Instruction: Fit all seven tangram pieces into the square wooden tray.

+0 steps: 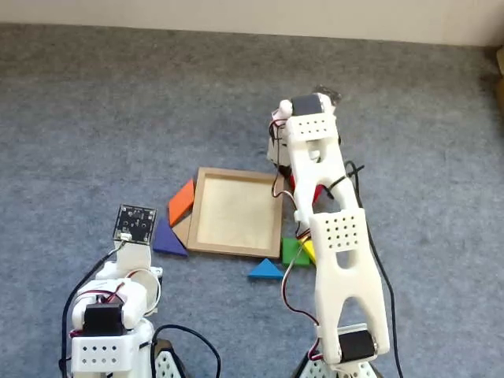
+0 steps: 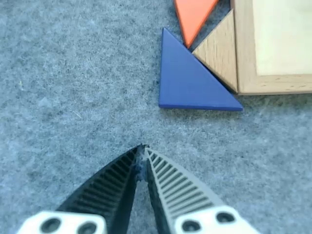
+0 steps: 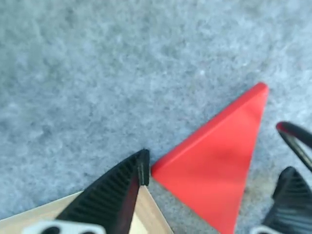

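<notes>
while the left gripper (image 2: pixel 142 148) hangs clenched over the grey carpet (image 1: pixel 94 118) near a blue triangle (image 2: pixel 187 80), the right gripper (image 3: pixel 214 163) stands spread around a red triangle (image 3: pixel 222 141) just off the tray's far right corner. the square wooden tray (image 1: pixel 236 250) lies bare inside. orange (image 2: pixel 192 14) and tan (image 2: pixel 222 53) pieces sit by its left side, and green (image 1: pixel 293 250), yellow (image 1: pixel 309 250) and light blue (image 1: pixel 266 269) pieces sit near its near right corner.

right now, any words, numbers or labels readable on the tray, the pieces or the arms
None can be read.
The wooden tray is plain. The blue triangle, orange piece and red triangle carry no print. The right arm's shell and the left arm's shell show only holes.
</notes>
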Controlling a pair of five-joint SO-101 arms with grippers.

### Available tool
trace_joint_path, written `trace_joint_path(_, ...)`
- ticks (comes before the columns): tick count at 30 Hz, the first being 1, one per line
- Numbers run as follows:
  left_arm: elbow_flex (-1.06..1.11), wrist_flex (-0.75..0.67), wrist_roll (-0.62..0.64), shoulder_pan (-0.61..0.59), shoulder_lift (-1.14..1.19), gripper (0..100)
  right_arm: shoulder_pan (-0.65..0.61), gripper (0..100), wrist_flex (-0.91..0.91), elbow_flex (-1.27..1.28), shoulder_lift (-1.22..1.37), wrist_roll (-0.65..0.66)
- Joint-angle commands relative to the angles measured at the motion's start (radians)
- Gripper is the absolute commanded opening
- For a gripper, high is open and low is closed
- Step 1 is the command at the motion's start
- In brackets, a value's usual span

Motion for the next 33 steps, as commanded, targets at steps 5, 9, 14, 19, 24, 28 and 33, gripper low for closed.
trace_joint_path(5,0.019,0.006,0.005,0.018,-0.051,0,-0.022,29.6,0.021,0.019,-0.019,0.055)
trace_joint_path(9,0.019,0.006,0.005,0.018,-0.051,0,-0.019,29.3,0.021,0.019,-0.019,0.057)
trace_joint_path(14,0.019,0.006,0.005,0.018,-0.051,0,-0.019,29.3,0.022,0.016,-0.019,0.058)
trace_joint_path(19,0.019,0.006,0.005,0.018,-0.051,0,-0.019,29.3,0.022,0.013,-0.019,0.058)
trace_joint_path(24,0.019,0.006,0.005,0.018,-0.051,0,-0.018,29.3,0.022,0.013,-0.019,0.058)
trace_joint_path(28,0.019,0.006,0.005,0.018,-0.051,0,-0.013,22.3,0.022,0.012,-0.019,0.060)
trace_joint_path(33,0.019,0.006,0.005,0.018,-0.051,0,-0.002,18.9,0.021,0.010,-0.019,0.061)
